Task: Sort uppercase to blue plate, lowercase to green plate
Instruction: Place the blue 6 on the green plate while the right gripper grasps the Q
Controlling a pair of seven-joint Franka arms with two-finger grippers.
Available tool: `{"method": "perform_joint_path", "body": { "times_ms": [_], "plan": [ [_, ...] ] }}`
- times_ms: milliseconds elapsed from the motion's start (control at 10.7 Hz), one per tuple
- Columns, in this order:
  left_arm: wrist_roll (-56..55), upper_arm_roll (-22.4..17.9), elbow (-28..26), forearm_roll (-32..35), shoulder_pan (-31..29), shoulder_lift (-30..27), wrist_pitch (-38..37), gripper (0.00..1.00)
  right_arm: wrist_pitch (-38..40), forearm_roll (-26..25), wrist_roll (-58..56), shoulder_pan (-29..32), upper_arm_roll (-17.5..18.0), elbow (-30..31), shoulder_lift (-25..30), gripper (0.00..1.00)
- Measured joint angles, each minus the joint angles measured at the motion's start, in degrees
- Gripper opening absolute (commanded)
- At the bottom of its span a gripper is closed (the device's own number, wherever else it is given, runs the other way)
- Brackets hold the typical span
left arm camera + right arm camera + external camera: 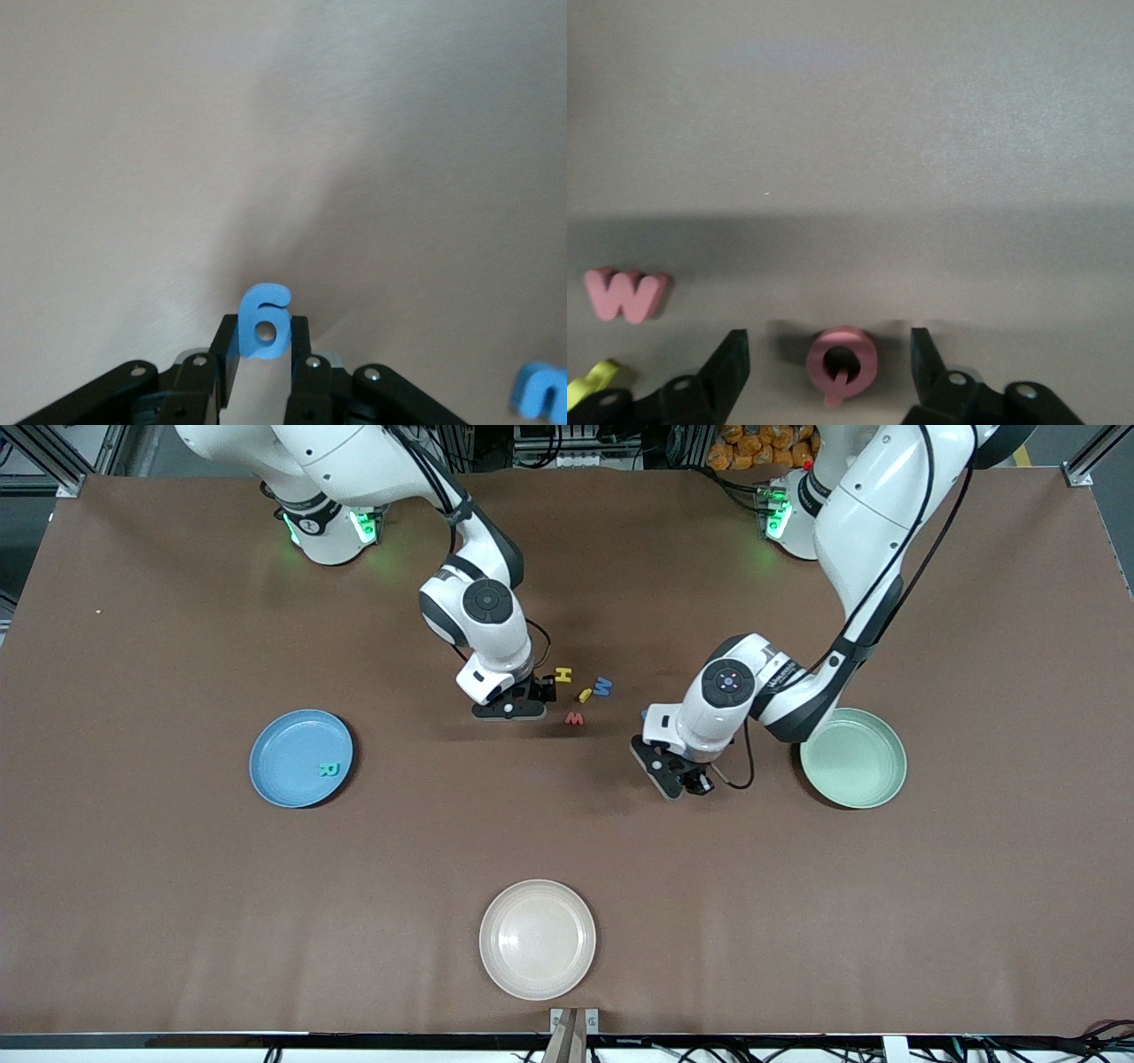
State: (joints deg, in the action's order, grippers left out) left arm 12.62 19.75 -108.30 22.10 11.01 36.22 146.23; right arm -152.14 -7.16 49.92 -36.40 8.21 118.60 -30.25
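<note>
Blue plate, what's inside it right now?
The blue plate holds one teal-green R, lying toward the rim nearest the table's middle. No other letter shows on it, and nothing covers the plate.

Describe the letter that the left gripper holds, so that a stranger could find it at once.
Start at the green plate; the left gripper hangs over bare table beside it, toward the table's middle. Pinched between its fingers is the blue g, a small foam letter that looks like a 6 or 9. It is the only letter off the table.
</note>
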Motion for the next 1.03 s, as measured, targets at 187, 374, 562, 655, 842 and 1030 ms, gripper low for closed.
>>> {"method": "perform_joint_path", "body": {
  "times_ms": [187, 374, 562, 655, 842, 1030],
  "plan": [
    [0.0, 0.0, 0.3, -0.3, -2.7, -3.2, -6.9, 0.11, -0.9, -0.1, 0.0, 0.2, 0.0, 0.4, -0.7, 0.58],
    [0.9, 0.0, 0.3, -1.5, -6.5, -6.7, -13.7, 0.11, -0.8, -0.3, 0.0, 0.3, 0.0, 0.5, -0.6, 0.12],
    [5.6, -0.1, 0.0, -4.9, -11.2, -9.3, -18.7, 0.11, -1.0, -0.4, 0.0, 0.3, 0.3, 0.4, -0.2, 0.0],
    [8.1, -0.2, -0.3, -5.6, -13.5, -9.7, -19.9, 0.1, -0.8, -0.4, 0.0, 0.4, 0.3, 0.4, 0.1, 0.0],
    [11.3, -0.3, -1.6, -5.8, -17.5, -9.8, -21.0, 0.11, 0.0, -0.5, -0.4, 1.7, 0.2, 0.0, 0.6, 0.0],
    [13.4, -0.5, -3.2, -5.8, -20.8, -9.8, -21.2, 0.13, 7.0, -0.6, -7.2, 7.0, 0.2, -1.1, 4.0, 0.0]
  ]
}}
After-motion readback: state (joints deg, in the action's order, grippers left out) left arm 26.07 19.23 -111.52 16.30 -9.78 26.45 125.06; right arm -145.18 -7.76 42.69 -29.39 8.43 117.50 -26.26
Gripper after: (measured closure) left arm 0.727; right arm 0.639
